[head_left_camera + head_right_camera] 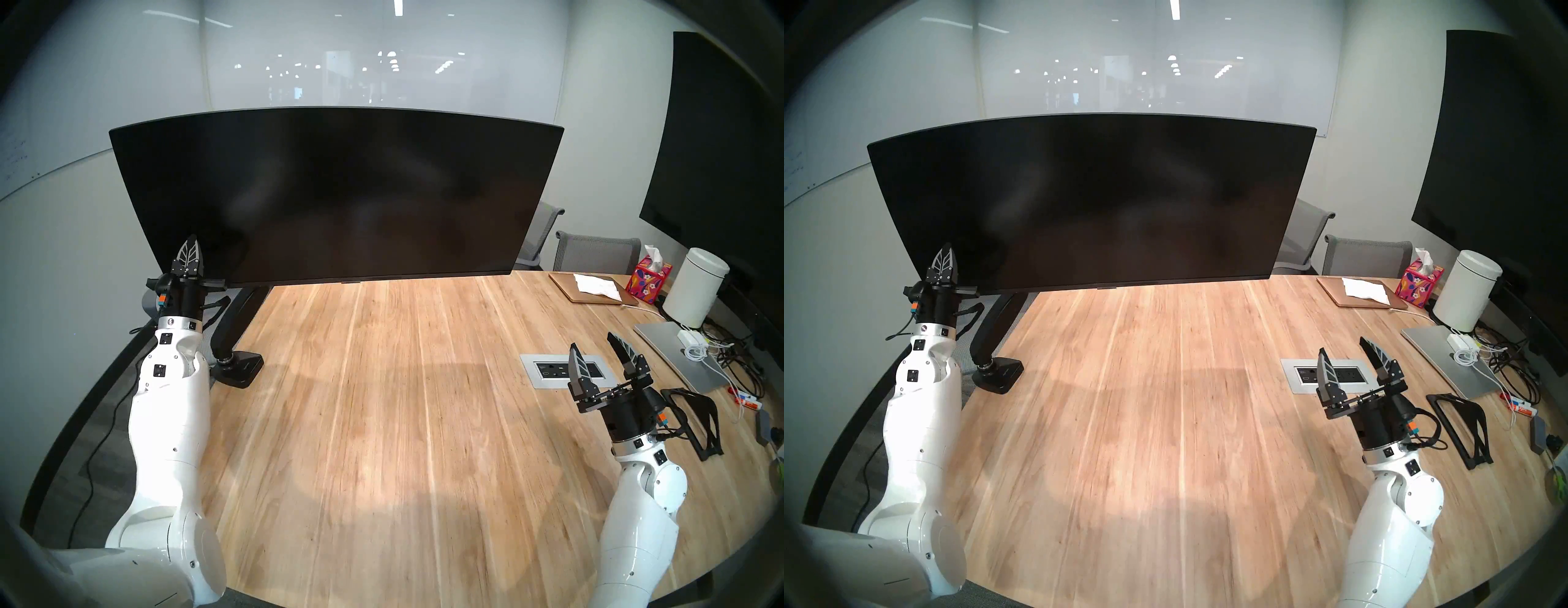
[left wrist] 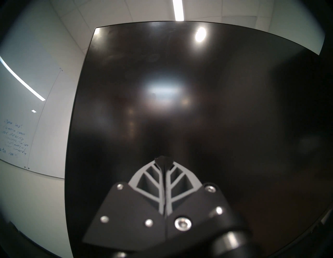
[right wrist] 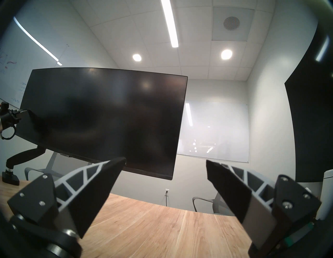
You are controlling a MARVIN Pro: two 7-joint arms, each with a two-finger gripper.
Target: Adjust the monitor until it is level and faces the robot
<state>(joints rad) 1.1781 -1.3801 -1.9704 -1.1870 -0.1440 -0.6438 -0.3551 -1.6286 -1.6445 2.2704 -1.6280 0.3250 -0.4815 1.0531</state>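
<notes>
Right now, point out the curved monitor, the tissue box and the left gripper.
monitor [image 1: 339, 195]: left head view, screen centre.
tissue box [image 1: 648, 282]: left head view, patterned side.
left gripper [image 1: 191, 246]: left head view, closed fingertips.

Even, fairly bright light falls from a ceiling strip light [image 3: 170, 23] and round downlights [image 3: 226, 54]; both glare as soft patches on the dark monitor [image 2: 180, 108]; soft shadows and a paler sheen lie across the tabletop [image 1: 382, 424]; every view bends at its dark fisheye rim; the close fingers [image 2: 153, 182] look blurred.
</notes>
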